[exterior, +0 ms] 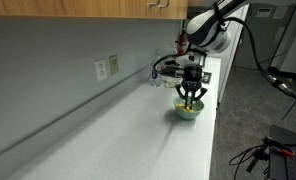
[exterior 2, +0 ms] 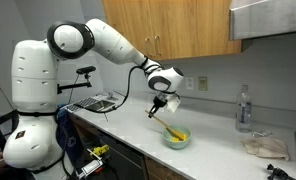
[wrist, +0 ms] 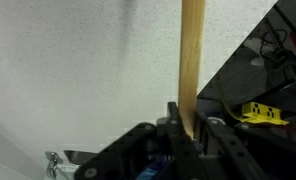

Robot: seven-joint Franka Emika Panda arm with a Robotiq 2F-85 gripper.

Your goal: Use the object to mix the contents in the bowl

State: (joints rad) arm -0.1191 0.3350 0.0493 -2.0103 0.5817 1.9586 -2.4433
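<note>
The pale mint-green bowl [exterior: 187,111] sits near the counter's front edge, also in an exterior view [exterior 2: 177,139]. A small yellow mass [exterior 2: 178,135] lies inside it. My gripper [exterior: 191,90] hangs up and to the left of the bowl, seen from the side in an exterior view [exterior 2: 161,109]. It is shut on a long wooden stick [exterior 2: 168,124] that slants down into the bowl. In the wrist view the stick [wrist: 192,50] runs up from between the jaws [wrist: 189,122] across the white counter; the bowl is out of that view.
A clear bottle [exterior 2: 244,108] and a crumpled cloth [exterior 2: 264,146] stand further along the counter. A wire rack [exterior 2: 94,102] sits at the counter's other end. A wall outlet [exterior: 101,69] is on the backsplash. The counter's edge [exterior: 216,110] runs right beside the bowl.
</note>
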